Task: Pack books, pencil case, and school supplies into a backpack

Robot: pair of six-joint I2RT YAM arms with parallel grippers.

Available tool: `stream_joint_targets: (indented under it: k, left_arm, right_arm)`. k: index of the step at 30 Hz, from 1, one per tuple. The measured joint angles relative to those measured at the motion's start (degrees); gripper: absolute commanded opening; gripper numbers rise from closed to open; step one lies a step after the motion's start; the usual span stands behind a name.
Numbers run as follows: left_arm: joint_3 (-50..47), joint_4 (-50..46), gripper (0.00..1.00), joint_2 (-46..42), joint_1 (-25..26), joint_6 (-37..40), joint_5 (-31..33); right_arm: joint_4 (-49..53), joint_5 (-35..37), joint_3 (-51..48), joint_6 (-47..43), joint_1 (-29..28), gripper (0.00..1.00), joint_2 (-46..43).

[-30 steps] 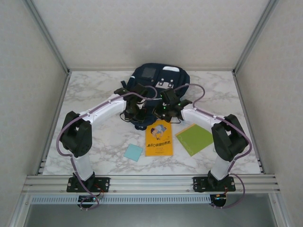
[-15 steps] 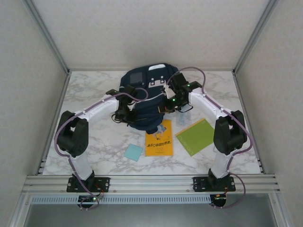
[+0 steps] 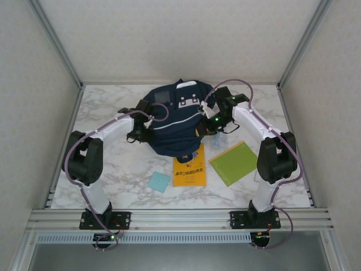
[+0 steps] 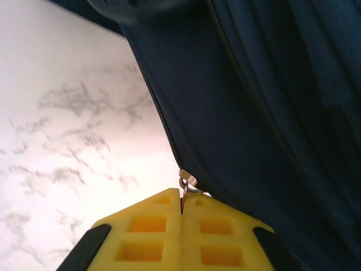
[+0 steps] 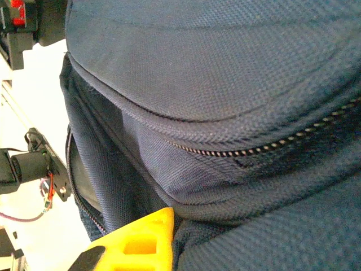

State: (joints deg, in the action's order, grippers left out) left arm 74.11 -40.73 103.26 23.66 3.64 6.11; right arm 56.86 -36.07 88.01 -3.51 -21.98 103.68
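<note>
This backpack (image 3: 175,121) is floppy cloth, so grab seams: left tool (image 4: 181,212) pinching the zipper pull (image 4: 188,182), right tool (image 3: 202,129) pressed together (on fabric, I think)

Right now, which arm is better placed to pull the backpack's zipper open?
Left. The left gripper is shut on the metal zipper pull at the edge of the backpack. The right gripper seems clamped on fabric at the other side, probably just steadying the bag.
</note>
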Motion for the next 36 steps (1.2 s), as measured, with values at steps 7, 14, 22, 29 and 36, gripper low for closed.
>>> stream_joint_targets:
  k: [7,14,22,29,36]
  left_arm:
    - [4.13,6.16,0.00,5.22,-3.74,6.84,-1.60]
    - [10.75,5.31,0.00,7.28,-4.24,7.26,-6.25]
    - [-6.03,9.77,0.00,-10.45,-4.26,3.52,-9.25]
    - [-13.75,9.31,0.00,-25.18,-3.58,-1.31,-12.28]
    - [-15.08,8.83,0.00,-24.17,-0.31,-6.34,-13.16]
  right_arm:
    - [-0.76,-0.90,-0.28,-1.22,0.61,0.00,-0.04]
    - [-6.67,3.74,-4.74,4.96,0.74,0.00,-1.42]
    - [-5.64,9.22,0.74,8.92,0.76,0.16,1.31]
    - [-5.75,18.18,20.81,11.58,1.03,0.41,14.53]
    - [-5.70,23.47,31.69,21.09,1.11,0.85,21.94]
